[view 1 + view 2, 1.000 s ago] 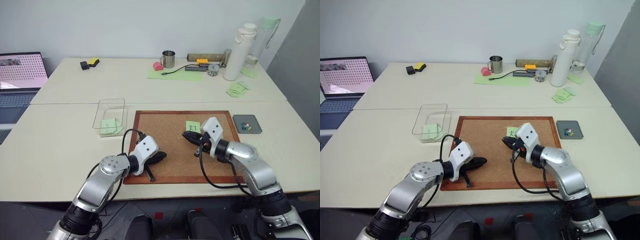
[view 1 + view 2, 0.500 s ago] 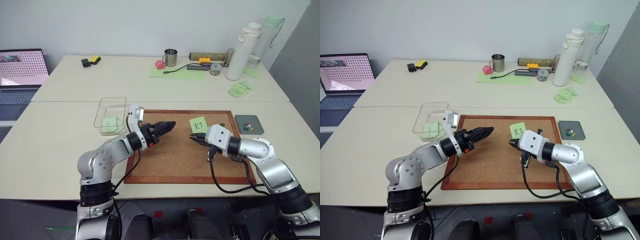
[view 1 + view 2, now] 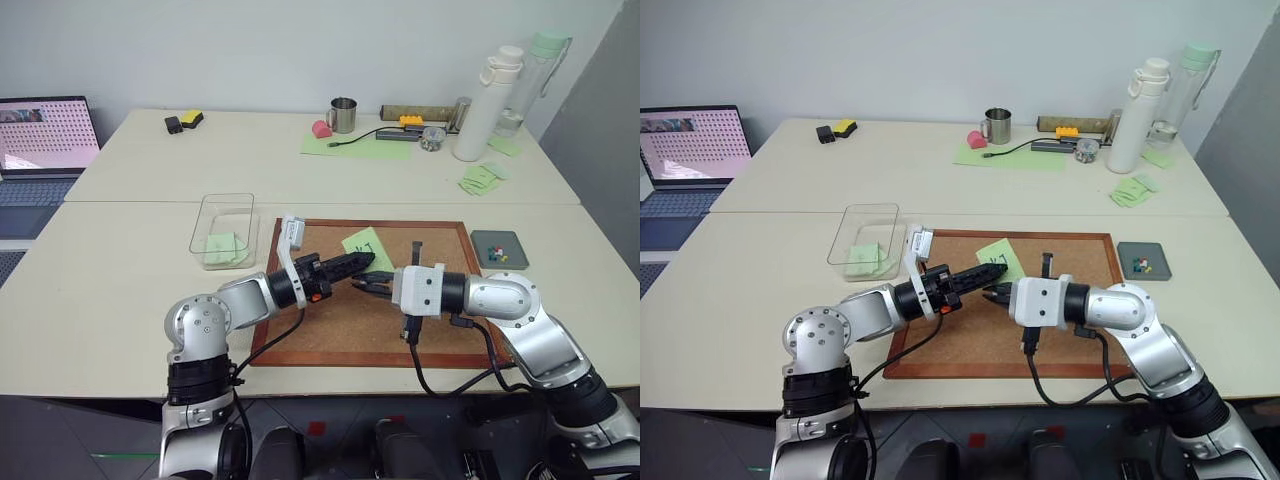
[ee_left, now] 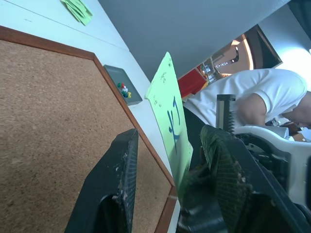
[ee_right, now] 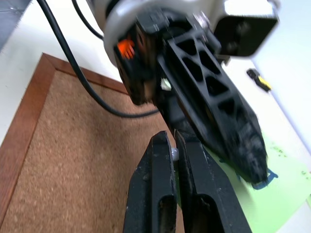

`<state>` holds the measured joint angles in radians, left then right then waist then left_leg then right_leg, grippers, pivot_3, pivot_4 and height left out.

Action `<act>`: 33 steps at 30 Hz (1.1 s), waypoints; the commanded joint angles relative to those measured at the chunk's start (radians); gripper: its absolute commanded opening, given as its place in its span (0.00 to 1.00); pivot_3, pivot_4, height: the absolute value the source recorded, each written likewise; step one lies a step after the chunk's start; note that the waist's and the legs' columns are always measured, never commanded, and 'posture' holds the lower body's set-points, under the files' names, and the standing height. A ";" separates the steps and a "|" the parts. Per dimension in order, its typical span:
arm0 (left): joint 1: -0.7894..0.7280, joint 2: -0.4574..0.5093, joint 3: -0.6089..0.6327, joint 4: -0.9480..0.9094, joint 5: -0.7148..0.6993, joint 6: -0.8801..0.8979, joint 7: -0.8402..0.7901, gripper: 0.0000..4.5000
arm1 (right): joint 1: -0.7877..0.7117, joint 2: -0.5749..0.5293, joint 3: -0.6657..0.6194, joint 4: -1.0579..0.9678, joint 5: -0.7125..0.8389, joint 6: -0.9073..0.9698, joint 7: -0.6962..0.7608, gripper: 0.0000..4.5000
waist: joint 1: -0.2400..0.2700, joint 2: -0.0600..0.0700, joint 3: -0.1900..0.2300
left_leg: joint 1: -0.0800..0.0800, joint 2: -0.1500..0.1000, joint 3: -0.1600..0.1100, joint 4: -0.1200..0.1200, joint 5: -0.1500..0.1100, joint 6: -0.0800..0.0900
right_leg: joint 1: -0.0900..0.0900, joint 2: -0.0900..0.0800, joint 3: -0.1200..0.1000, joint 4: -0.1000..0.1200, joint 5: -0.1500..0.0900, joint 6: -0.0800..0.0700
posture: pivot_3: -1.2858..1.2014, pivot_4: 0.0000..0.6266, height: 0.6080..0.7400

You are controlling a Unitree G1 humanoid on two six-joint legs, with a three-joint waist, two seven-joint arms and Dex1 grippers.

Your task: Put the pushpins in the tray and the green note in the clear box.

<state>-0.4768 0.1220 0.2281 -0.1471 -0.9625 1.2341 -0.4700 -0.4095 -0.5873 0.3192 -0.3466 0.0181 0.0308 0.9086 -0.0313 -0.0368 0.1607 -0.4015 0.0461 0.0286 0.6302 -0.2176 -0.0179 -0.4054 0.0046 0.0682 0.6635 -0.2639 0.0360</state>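
The right gripper point(image 3: 992, 293) is pinching the lower edge of the green note point(image 3: 1000, 258), holding it upright above the corkboard point(image 3: 1060, 340). The left gripper point(image 3: 982, 275), part open, straddles the note: a hand-over, I judge. Next, the left should pinch, the right let go, then carry to the clear box point(image 3: 862, 238) on the counter point(image 3: 740, 290). Pushpins point(image 3: 1142, 265) lie in the tray point(image 3: 1128, 252).

Crowded over the middle of the corkboard point(image 3: 370, 330): left gripper point(image 3: 364, 262) and right gripper point(image 3: 367, 287) tip to tip, with the green note point(image 3: 367, 247) standing up between the left's spread fingers. Open tabletop point(image 3: 110, 290) left of, behind and in front of the clear box point(image 3: 222, 230). Bare cork near the tray point(image 3: 497, 248) at the board's right edge. Cluttered far table: mug point(image 3: 338, 116), white bottle point(image 3: 475, 103).
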 commanded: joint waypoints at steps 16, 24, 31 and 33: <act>0.029 0.035 -0.021 -0.047 -0.124 -0.032 -0.041 0.00 | -0.017 -0.010 -0.024 -0.046 0.015 -0.008 0.015 0.00 | 0.000 0.000 0.000 | 0.000 0.000 0.000 0.000 0.000 0.000 | 0.000 0.000 0.000 0.000 0.001 -0.003 | 0.52 0.24 1.00; 0.030 0.103 -0.121 0.017 0.043 -0.162 -0.074 0.00 | -0.019 -0.018 -0.048 -0.091 0.025 0.033 0.003 0.00 | 0.000 0.000 0.000 | 0.000 0.000 0.000 0.000 0.000 0.000 | 0.000 0.000 0.000 0.000 0.001 -0.003 | 0.52 0.24 1.00; 0.001 0.138 -0.155 0.087 0.118 -0.248 -0.126 0.00 | 0.026 -0.042 -0.112 -0.200 0.057 0.143 -0.019 0.00 | 0.002 -0.001 0.001 | 0.000 0.000 0.000 0.000 0.000 0.000 | 0.000 0.000 0.000 -0.001 0.001 -0.003 | 0.52 0.24 1.00; -0.021 0.136 -0.173 0.062 0.127 -0.260 -0.134 0.00 | 0.072 -0.022 -0.194 -0.199 0.106 0.247 -0.076 0.00 | 0.002 -0.002 0.002 | -0.001 0.000 0.000 0.000 0.000 0.000 | 0.000 0.000 -0.001 -0.001 0.001 -0.003 | 0.52 0.24 1.00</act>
<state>-0.4573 0.2612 0.0738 -0.0412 -0.8390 0.9990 -0.5808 -0.3723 -0.6214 0.2287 -0.5114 0.0668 0.1786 0.8961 -0.0290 -0.0385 0.1622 -0.4020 0.0462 0.0289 0.6298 -0.2177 -0.0179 -0.4056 0.0040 0.0674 0.6628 -0.2629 0.0328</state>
